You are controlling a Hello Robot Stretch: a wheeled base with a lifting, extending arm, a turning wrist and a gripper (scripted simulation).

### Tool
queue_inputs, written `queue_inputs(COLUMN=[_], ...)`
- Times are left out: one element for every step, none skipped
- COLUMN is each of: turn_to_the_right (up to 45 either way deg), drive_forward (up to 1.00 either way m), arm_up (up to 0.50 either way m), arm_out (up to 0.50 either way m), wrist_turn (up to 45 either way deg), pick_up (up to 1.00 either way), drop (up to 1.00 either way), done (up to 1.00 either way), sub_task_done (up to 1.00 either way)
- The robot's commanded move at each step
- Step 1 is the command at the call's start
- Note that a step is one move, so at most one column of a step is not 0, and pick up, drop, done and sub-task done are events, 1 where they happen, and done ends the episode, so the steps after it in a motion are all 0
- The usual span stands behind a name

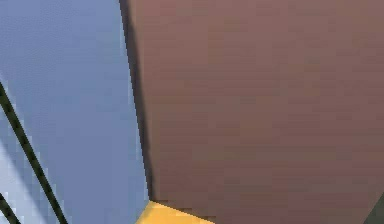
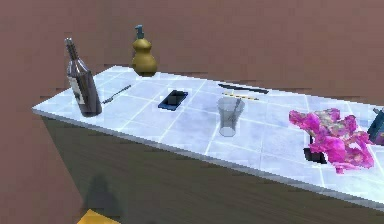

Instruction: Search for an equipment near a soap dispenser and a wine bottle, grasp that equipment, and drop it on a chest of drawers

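In the forward view I am nose-up against a corner. A blue wall takes the left and a brown wall the right, with a sliver of orange floor at the bottom. Nothing there is within reach, so I judge the base is parked close so that the arm side faces the work.

In the arm side view the bench runs across the picture with its pale tiled top. The wine bottle stands upright at the left corner. The soap dispenser, a brown gourd shape, stands upright at the far edge behind it. These two are my landmarks. Between them lies a thin grey thing, flat on the tiles just beside the bottle. A flat dark slab with a blue face lies a little to the right. I judge one of these is the equipment I want, but I cannot settle which.

Farther right stands a grey cup, with a dark stick behind it and a crumpled pink heap near the right end.

As for the tool, I cannot tell its state from these pictures.
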Motion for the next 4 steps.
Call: queue_inputs(turn_to_the_right=[0.0,0.0,0.0,0.0], drive_forward=[0.00,0.00,0.00,0.00], arm_up=[0.38,0.00,0.00,0.00], arm_out=[0.00,0.50,0.00,0.00], wrist_turn=[0.0,0.0,45.0,45.0], pick_up=[0.00,0.00,0.00,0.00], drop=[0.00,0.00,0.00,0.00], done=[0.00,0.00,0.00,0.00], sub_task_done=[0.00,0.00,0.00,0.00])
